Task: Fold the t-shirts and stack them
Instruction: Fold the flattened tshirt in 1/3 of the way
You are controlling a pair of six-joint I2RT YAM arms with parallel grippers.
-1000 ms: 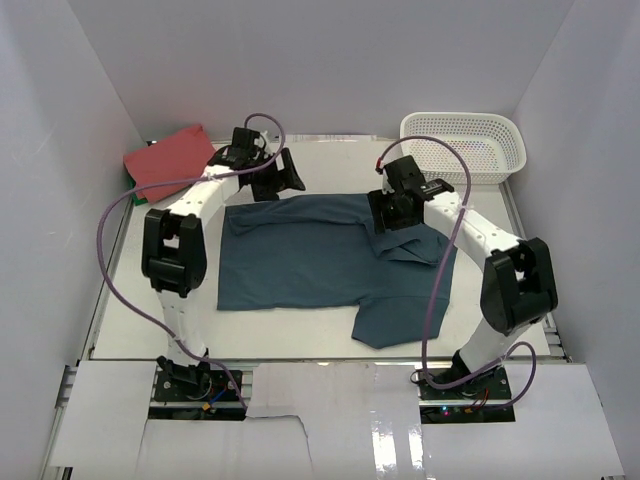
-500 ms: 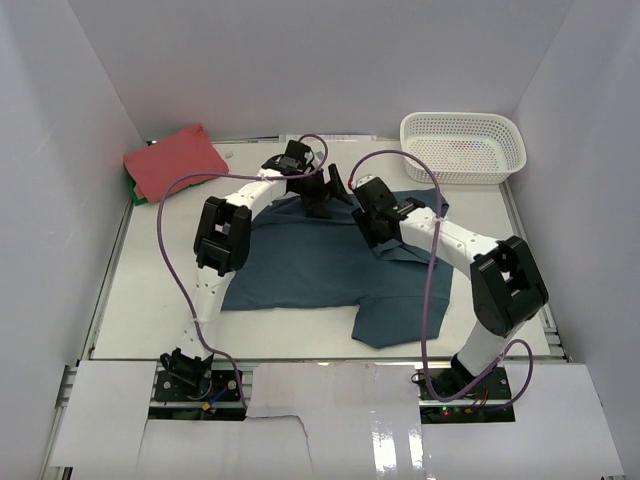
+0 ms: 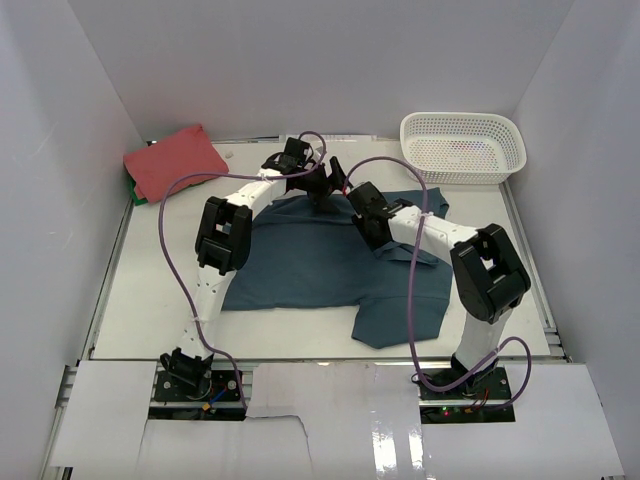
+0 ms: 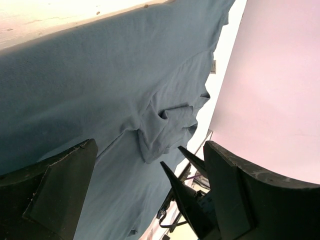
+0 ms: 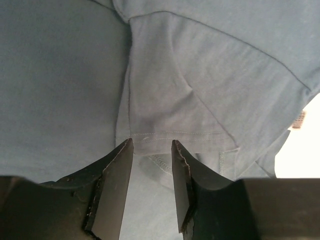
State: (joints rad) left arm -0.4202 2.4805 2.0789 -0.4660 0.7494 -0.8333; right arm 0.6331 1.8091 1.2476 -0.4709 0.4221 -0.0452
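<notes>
A dark teal-blue t-shirt [image 3: 310,265] lies spread on the table, one sleeve folded in at the right. A coral-red t-shirt [image 3: 172,160] sits folded at the back left corner. My left gripper [image 3: 322,186] hovers over the teal shirt's back edge, wide open and empty [image 4: 150,192]. Just to its right, my right gripper [image 3: 366,214] points down at the folded sleeve [image 5: 175,100]. Its jaws [image 5: 151,145] stand a narrow gap apart over the stitched hem, with no cloth pinched between them. A small white neck label [image 5: 299,120] shows at the shirt's edge.
A white lattice basket [image 3: 462,145] stands at the back right. White walls close in the table on three sides. Purple cables loop from both arms above the shirt. The two grippers are close together near the middle of the back edge.
My left arm swung from the back left toward the middle of the shirt's back edge. The right gripper moved down toward the shirt and its jaws narrowed.
</notes>
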